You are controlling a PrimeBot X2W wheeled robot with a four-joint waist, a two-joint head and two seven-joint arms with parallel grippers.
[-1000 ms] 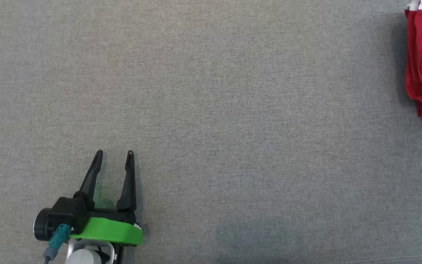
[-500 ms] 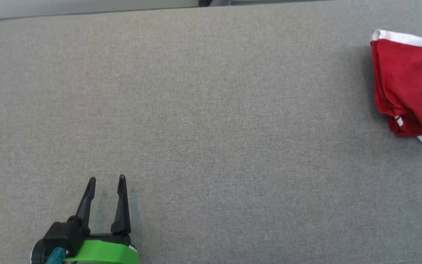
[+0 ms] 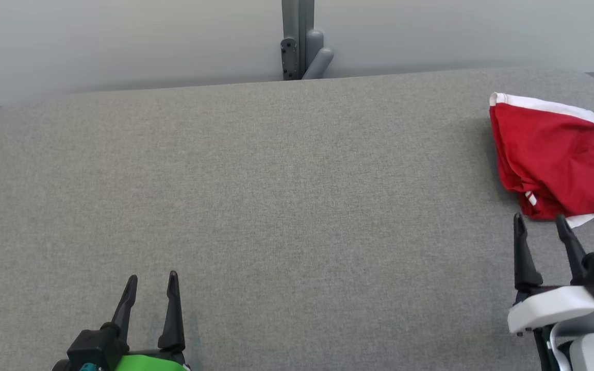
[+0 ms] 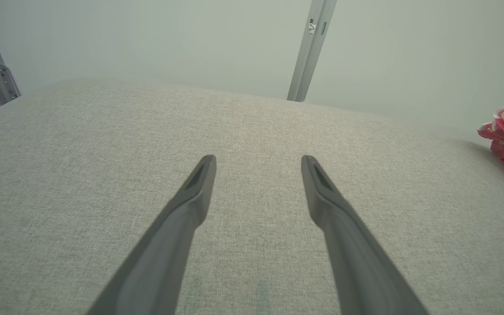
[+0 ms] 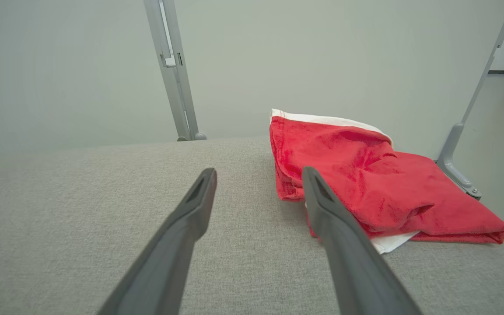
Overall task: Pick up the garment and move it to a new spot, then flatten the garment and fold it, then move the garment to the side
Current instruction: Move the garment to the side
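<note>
Head view. Grey fabric-covered table (image 3: 297, 180). Red garment (image 3: 555, 154) with white trim lies in a loosely folded heap at 2 o'clock, near the table's far right corner, held by nothing. Right gripper (image 3: 539, 218) at 4 o'clock: jaws apart, empty, tips just beside the garment's near edge at its 6 o'clock; contact cannot be told. Left gripper (image 3: 152, 275) at 7 o'clock: jaws apart, empty, over bare cloth, well apart from the garment. Grey metal post (image 3: 297, 46) at 12 o'clock, beyond the far edge.
</note>
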